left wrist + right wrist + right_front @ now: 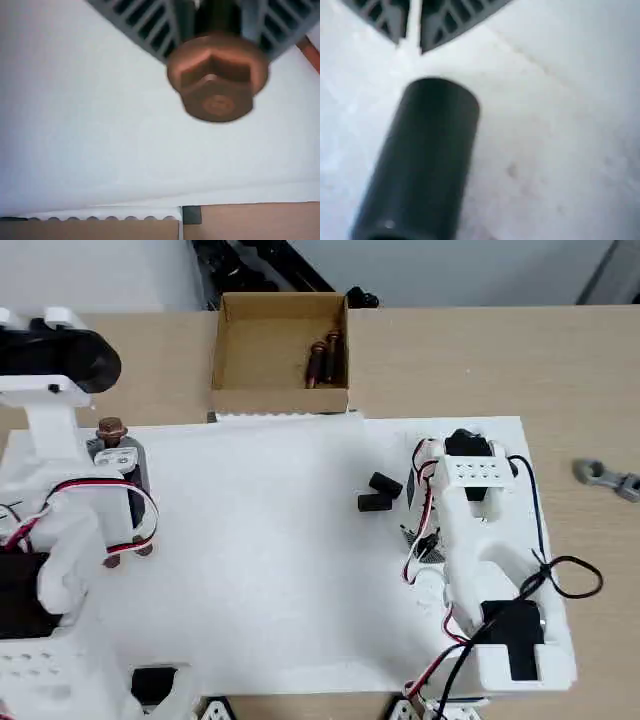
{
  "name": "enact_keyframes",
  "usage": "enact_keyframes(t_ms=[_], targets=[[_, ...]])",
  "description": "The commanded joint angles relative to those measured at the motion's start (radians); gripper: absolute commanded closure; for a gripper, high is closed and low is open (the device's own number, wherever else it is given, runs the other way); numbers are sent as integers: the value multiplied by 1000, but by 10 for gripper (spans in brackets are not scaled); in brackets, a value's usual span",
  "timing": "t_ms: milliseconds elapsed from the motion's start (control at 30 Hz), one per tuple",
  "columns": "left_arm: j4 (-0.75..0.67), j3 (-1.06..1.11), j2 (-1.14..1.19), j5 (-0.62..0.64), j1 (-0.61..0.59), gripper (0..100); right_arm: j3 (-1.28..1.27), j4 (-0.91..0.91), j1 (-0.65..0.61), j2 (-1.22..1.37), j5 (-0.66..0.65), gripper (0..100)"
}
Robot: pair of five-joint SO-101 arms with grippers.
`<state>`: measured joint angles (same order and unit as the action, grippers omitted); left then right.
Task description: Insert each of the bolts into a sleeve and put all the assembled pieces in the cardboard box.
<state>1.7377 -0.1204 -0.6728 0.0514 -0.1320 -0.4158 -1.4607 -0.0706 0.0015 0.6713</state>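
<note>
White foam sheet (260, 570) lay before cardboard box (230, 350); box held two assembled pieces (325, 358). Two black sleeves (380, 492) on sheet, off box's right front corner: likely light, rigid, rolling; grip across middle. Copper hex bolt (217, 80), front-left of box: likely dense, slick; left gripper (216, 15) clamped its shank. Right gripper (415, 25) nearly closed, empty, beside one sleeve.

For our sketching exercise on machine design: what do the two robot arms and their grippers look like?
The left arm and right arm are blocky white plastic shells with black motor blocks; red, black and white wires loop along them. The left gripper and right gripper have dark grey ribbed lattice fingers.
</note>
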Motion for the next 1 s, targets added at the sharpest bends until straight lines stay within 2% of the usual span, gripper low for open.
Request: enact_keyframes(t_ms=[0,200,433,667,967], targets=[[6,-2,-23,-5,3,994,32,-8,2,-58,2,981],[-2,-2,-23,-5,3,994,44,-12,1,-202,-6,980],[-21,-1,-21,-5,8,994,87,-134,28,-289,-28,972],[-21,-1,-21,-5,8,994,106,-90,79,-288,26,724],[-17,-1,-21,-3,8,994,109,-50,81,-147,63,783]])
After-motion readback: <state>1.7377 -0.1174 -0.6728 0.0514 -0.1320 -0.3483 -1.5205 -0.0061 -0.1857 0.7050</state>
